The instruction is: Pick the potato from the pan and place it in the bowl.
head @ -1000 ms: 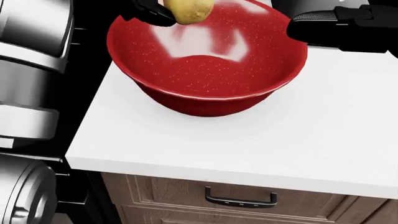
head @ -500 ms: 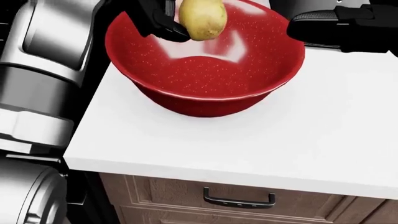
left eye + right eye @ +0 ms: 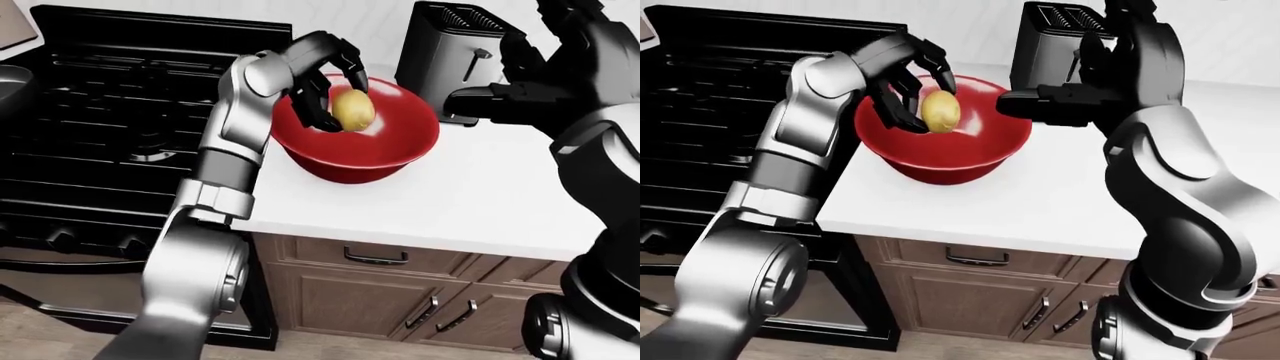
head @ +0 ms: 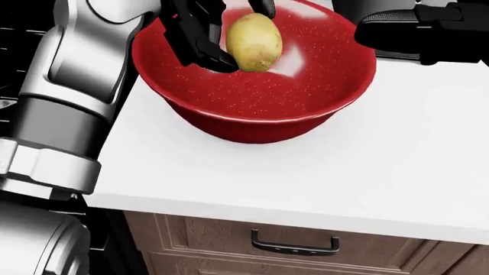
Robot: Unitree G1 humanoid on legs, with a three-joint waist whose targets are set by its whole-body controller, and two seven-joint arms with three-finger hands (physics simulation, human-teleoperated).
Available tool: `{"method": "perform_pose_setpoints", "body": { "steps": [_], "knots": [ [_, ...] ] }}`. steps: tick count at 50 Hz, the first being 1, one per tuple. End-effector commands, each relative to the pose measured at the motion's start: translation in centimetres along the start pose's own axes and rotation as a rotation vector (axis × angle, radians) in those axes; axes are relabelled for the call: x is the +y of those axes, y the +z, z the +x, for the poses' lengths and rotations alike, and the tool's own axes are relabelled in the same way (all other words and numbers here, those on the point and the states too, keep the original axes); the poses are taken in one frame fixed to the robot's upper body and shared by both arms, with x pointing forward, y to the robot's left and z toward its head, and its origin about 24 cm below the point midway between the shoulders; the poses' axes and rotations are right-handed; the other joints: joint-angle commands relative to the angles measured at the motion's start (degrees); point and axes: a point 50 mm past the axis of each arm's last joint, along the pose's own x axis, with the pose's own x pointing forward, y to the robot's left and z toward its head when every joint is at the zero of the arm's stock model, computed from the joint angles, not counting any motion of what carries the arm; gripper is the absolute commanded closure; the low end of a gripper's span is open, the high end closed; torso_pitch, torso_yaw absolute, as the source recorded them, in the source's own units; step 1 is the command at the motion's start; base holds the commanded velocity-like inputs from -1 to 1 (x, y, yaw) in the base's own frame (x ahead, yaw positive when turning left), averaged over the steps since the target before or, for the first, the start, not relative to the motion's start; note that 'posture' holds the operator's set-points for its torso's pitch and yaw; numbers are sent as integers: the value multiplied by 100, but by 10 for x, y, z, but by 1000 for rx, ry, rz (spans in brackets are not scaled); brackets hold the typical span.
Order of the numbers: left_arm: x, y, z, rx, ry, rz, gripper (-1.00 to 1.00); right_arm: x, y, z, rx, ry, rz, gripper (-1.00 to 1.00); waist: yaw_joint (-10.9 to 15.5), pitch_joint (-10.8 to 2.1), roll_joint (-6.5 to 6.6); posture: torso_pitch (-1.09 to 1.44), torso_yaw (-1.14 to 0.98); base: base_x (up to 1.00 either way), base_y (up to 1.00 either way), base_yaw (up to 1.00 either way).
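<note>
Left-eye view: left hand, black humanlike, fingers clamped on the yellow-brown oval potato, held over the glossy red speckled bowl; black stove at left, dark metal toaster upper right.

Head view: potato sits mid-air above bowl interior, upper centre; bowl rests on white tabletop.

Right-eye view: right hand hovers just right of the bowl rim, fingers apart, holding nothing.
</note>
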Motion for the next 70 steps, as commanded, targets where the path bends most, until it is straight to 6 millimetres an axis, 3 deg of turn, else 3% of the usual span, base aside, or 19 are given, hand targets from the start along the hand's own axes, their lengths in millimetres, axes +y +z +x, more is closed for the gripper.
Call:
{"method": "perform_pose_setpoints", "body": {
  "steps": [1,33,39,40,48,50,70],
  "knots": [
    [14,19,-4,-67,57,41,69,-2,14,-2,-76,-8,7,-100,1,-169,-16,0,0,0,0,0],
    [0,12,1,-73,28,46,65,-2,15,-2,-80,-10,7,-100,-1,-185,-23,0,0,0,0,0],
    [0,13,1,-75,25,47,51,-2,16,-2,-81,-10,8,-100,1,-184,-22,0,0,0,0,0],
    [0,13,1,-75,23,47,37,-2,16,-2,-80,-10,8,-100,0,-185,-23,0,0,0,0,0],
    [0,14,1,-74,20,49,35,-3,15,-2,-80,-11,8,-100,-1,-187,-24,0,0,0,0,0],
    [1,14,1,-75,21,51,25,-3,15,-2,-80,-11,9,-100,1,-185,-24,0,0,0,0,0],
    [-2,10,0,-67,5,57,0,-2,15,-2,-79,-9,7,-100,-2,-187,-24,0,0,0,0,0]
  ]
}}
